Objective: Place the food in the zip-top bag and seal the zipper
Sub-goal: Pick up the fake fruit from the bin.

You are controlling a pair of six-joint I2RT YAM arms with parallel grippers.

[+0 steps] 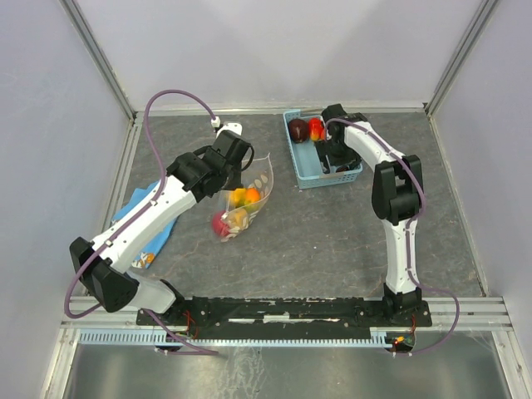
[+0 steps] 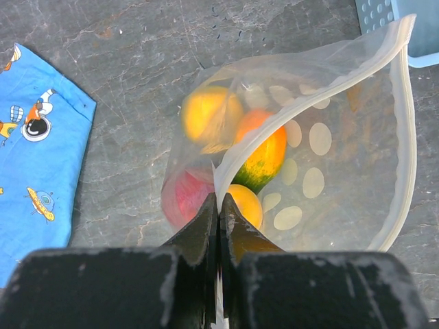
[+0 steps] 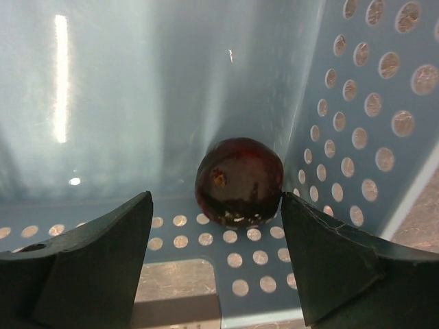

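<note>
The zip-top bag (image 1: 249, 193) is held up with its mouth upward. In the left wrist view the bag (image 2: 322, 144) holds several pieces of food: a yellow-orange fruit (image 2: 206, 113), an orange-green one (image 2: 264, 154), a yellow one (image 2: 245, 204) and a red one (image 2: 182, 195). My left gripper (image 2: 219, 205) is shut on the bag's whitish zipper edge (image 2: 406, 137) and holds the mouth open. My right gripper (image 3: 216, 226) is open inside the light-blue basket (image 1: 309, 173), just short of a dark maroon fruit (image 3: 239, 181). A red fruit (image 1: 317, 127) lies beside another dark one.
A blue printed cloth (image 2: 34, 151) lies left of the bag, under my left arm (image 1: 158, 204). The basket's perforated wall (image 3: 370, 103) stands close on the right of my right gripper. Enclosure walls ring the table.
</note>
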